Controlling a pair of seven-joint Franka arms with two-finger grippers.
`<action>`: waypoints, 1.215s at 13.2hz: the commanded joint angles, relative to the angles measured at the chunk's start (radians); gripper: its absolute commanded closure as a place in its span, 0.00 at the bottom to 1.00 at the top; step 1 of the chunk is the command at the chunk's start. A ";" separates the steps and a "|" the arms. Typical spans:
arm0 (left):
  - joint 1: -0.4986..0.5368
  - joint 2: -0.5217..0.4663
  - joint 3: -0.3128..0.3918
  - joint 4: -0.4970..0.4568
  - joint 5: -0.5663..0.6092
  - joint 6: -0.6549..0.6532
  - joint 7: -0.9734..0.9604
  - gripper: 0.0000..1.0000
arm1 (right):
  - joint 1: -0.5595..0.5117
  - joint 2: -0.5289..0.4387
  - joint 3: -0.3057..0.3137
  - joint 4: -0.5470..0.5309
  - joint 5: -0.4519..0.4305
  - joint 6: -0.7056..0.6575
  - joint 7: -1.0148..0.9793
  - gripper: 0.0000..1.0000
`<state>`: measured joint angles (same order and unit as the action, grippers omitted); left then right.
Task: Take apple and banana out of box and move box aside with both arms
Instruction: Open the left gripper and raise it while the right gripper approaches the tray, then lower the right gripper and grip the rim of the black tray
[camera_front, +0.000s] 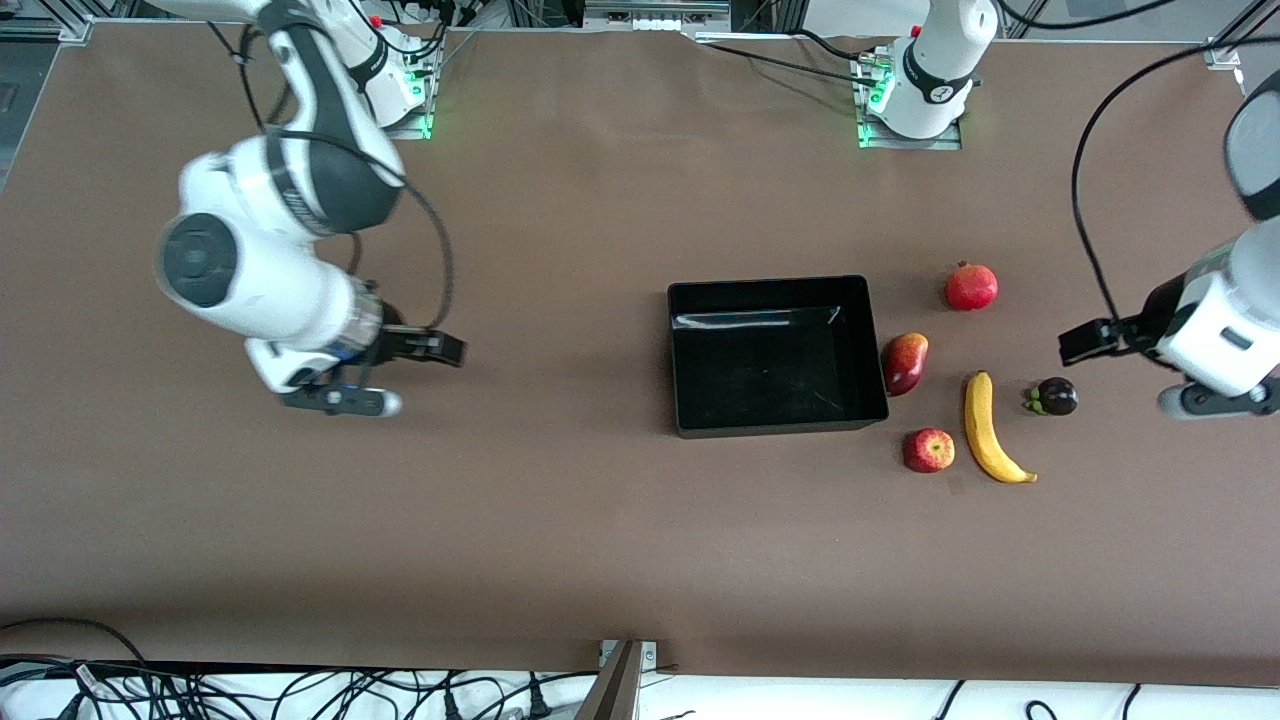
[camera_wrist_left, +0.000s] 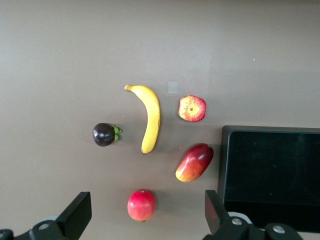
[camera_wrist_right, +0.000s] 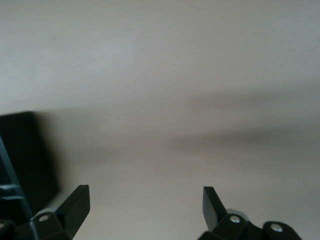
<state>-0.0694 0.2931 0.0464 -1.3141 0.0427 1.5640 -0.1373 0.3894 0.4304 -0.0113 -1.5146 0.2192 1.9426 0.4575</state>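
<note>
The black tray (camera_front: 680, 360) sits empty mid-table. The red-yellow apple (camera_front: 929, 450) and the yellow banana (camera_front: 988, 430) lie on the table beside it, toward the left arm's end, and are also seen in the left wrist view as apple (camera_wrist_left: 192, 108) and banana (camera_wrist_left: 150, 117). My left gripper (camera_front: 1085, 342) is open and empty, up in the air over the table beside the fruits; it also shows in its wrist view (camera_wrist_left: 146, 204). My right gripper (camera_front: 445, 350) is open and empty over bare table toward the right arm's end, also seen in its wrist view (camera_wrist_right: 145, 199), where the tray's wall (camera_wrist_right: 22, 160) appears.
A mango (camera_front: 904, 362) lies against the tray's wall. A pomegranate (camera_front: 971, 286) lies farther from the front camera than the banana. A dark mangosteen (camera_front: 1055, 397) lies beside the banana. Cables run along the table's front edge.
</note>
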 joint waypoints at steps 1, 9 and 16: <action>-0.027 -0.122 0.032 -0.056 -0.020 -0.015 0.019 0.00 | 0.124 0.054 -0.009 0.031 0.060 0.128 0.175 0.00; -0.044 -0.209 0.032 -0.056 -0.037 -0.056 0.041 0.00 | 0.391 0.203 -0.015 0.030 -0.102 0.404 0.340 0.00; -0.046 -0.209 0.023 -0.108 -0.050 -0.056 0.139 0.00 | 0.492 0.307 -0.038 0.024 -0.214 0.553 0.405 0.02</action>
<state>-0.1111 0.1034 0.0642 -1.3958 0.0129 1.5086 -0.0270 0.8331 0.6893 -0.0135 -1.5096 0.0465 2.4466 0.8222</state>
